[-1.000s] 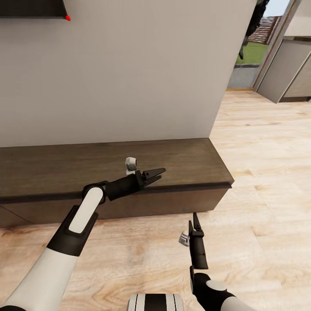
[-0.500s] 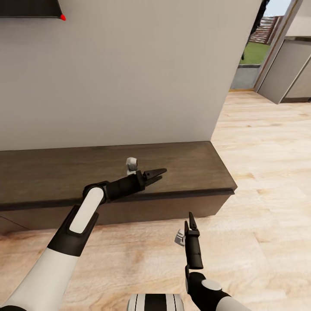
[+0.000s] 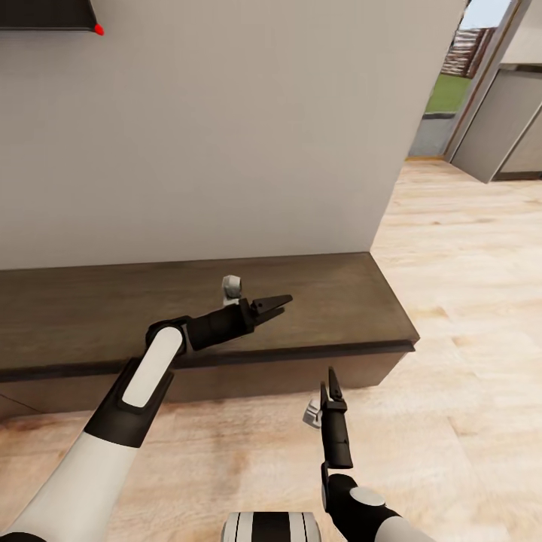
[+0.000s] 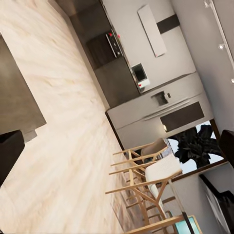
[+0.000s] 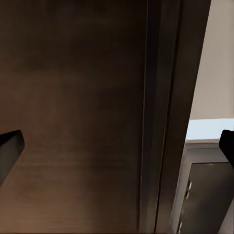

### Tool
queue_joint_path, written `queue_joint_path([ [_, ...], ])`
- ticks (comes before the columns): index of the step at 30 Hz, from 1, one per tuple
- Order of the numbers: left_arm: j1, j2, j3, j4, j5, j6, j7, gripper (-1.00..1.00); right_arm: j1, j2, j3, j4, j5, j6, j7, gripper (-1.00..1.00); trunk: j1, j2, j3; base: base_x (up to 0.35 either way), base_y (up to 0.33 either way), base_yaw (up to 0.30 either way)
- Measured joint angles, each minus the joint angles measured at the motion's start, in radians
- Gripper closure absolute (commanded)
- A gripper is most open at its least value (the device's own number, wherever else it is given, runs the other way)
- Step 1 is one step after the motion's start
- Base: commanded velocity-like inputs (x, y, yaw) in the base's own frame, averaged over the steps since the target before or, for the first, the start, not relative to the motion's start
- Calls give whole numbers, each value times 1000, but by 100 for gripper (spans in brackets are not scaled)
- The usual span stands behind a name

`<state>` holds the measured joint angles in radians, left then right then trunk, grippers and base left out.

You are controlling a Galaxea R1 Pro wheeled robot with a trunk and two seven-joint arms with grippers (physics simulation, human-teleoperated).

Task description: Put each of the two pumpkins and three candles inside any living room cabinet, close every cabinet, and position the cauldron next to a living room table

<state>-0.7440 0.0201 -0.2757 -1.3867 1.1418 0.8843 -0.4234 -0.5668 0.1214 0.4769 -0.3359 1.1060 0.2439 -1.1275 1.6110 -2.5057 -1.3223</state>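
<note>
Left gripper (image 3: 275, 304): black jaws spread wide open, nothing between them, held out over the flat top of the long, low dark-brown wooden cabinet (image 3: 324, 290), near its front edge. In the left wrist view one dark fingertip (image 4: 9, 151) sits at each frame edge, with the cabinet's end (image 4: 17, 102) beside the left one. Right gripper (image 3: 329, 389): black jaws pointing at the cabinet's front face, hanging over the pale plank floor (image 3: 467, 316) just short of it; in the head view they look narrow, but the right wrist view puts one dark fingertip (image 5: 9, 151) at each frame edge, so they stand spread, empty. That same view looks straight at the cabinet's dark wood grain (image 5: 73, 112) and a vertical dark edge strip. Cabinet: stands against the plain grey wall (image 3: 226, 128), front faces flush as far as they show, top bare around the left gripper; its right end stops at the wall's corner. Left arm, white with black sleeve (image 3: 143, 376), reaches in from the lower left. Upper left, the corner of a dark wall-mounted panel with a red dot (image 3: 98, 29). Beyond the wall's corner: doorway with green outside (image 3: 448, 90), grey cupboard fronts (image 3: 500, 128). Left wrist view further shows pale wooden chairs (image 4: 146, 175) and a grey kitchen run with a dark oven (image 4: 105, 48).
</note>
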Motion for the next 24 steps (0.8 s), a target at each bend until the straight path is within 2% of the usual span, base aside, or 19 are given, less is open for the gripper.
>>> queue_joint_path([
  [11,0,0,-6,0,0,0,0,-100,1,0,0,2,1,0,-11,-100,0,0,0,43,0,0],
  [17,0,0,-6,0,0,-1,0,-100,0,0,0,7,2,0,-10,-100,0,0,0,194,0,0],
  [24,0,0,-7,0,-1,-1,0,-100,0,-6,0,11,14,-3,-9,-100,0,0,0,24,0,0],
])
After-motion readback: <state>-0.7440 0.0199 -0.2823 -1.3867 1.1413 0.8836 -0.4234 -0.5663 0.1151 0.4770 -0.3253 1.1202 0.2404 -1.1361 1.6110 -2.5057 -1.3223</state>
